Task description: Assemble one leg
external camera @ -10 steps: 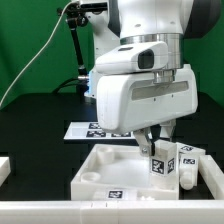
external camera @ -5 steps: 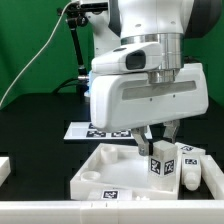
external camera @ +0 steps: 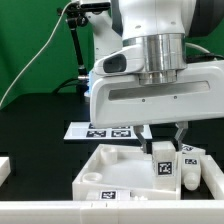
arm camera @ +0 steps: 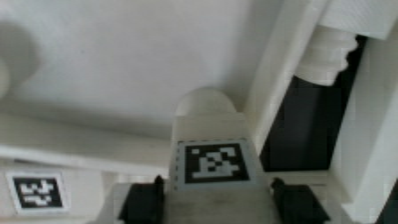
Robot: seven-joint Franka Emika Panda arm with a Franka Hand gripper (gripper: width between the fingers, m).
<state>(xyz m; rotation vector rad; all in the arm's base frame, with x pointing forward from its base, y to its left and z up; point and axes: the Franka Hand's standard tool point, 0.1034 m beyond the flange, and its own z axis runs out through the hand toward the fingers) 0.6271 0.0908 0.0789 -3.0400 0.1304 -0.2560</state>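
My gripper (external camera: 164,142) is shut on a leg (external camera: 163,166), a short white post with a black-and-white tag facing the camera. It holds the leg upright over the right part of the large white tray-like panel (external camera: 96,166). In the wrist view the leg (arm camera: 214,135) sits between the two black fingers (arm camera: 146,200), narrower round end pointing away, with the gripper (arm camera: 217,202) over the panel's inner face (arm camera: 98,95). Whether the leg touches the panel is not visible.
More white legs (external camera: 188,166) lie just to the exterior view's right of the panel; one also shows in the wrist view (arm camera: 331,50). The marker board (external camera: 100,130) lies behind the panel. A white block (external camera: 4,166) sits at the exterior view's left edge.
The gripper has turned about its axis and shifted slightly to the exterior view's right with the leg still in it. The panel has moved slightly.
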